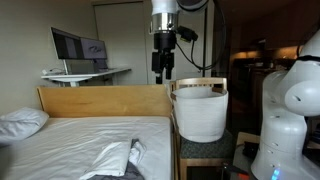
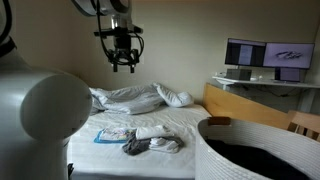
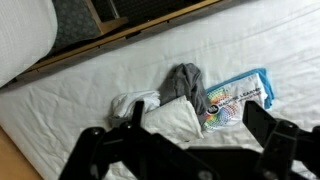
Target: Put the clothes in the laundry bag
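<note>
The gripper [image 1: 162, 70] is hanging high above the bed [image 1: 70, 135], and its jaws are standing wide apart, holding nothing. The clothes [image 2: 152, 141] are lying in a small heap on the bed's white sheet, towards the side of the bed where the laundry bag [image 1: 198, 110] is standing. In the heap a dark grey piece [image 3: 185, 85] is touching a white piece [image 3: 168, 118]. A flat packet with blue and colourful print [image 3: 237, 97] is resting on the bed just beside the heap. The laundry bag, white with a rolled rim, is standing upright on a light wooden chair just beside the bed, near the bed's wooden end board [image 1: 100, 100]. A white pillow [image 1: 20, 122] is lying on the bed, well apart from the clothes.
</note>
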Motion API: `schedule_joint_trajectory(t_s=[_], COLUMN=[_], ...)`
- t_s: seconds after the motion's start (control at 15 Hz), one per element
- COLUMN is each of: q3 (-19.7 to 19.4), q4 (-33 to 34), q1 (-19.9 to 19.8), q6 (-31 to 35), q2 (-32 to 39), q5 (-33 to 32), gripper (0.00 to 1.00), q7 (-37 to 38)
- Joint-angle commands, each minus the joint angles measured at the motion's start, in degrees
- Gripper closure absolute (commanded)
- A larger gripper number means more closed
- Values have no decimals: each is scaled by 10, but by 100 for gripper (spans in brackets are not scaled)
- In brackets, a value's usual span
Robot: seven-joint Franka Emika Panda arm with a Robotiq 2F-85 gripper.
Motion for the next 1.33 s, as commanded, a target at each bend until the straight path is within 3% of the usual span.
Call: schedule_joint_trajectory(t_s=[0.0, 0.2, 0.4, 0.53, 0.67, 0.73, 0.93, 1.13, 1.2, 1.27], q3=[83, 178, 274, 316, 332, 290, 218, 128, 119, 100], q4=[54, 119, 191, 227, 263, 277, 358, 457, 381, 410], q1=[40, 50, 20, 2, -2, 45, 106, 177, 176, 191], q6=[-32, -39, -59, -77, -109, -123, -188, -233, -185, -195], q2=[51, 131, 236, 304, 374, 409, 510, 609, 536, 567], q5=[33, -8, -90, -141, -190, -219, -269, -252, -240, -240], gripper=[0, 0, 0, 0, 0, 0, 0, 0, 0, 0], q7=[97, 214, 331, 389, 437, 463, 479, 463, 447, 447])
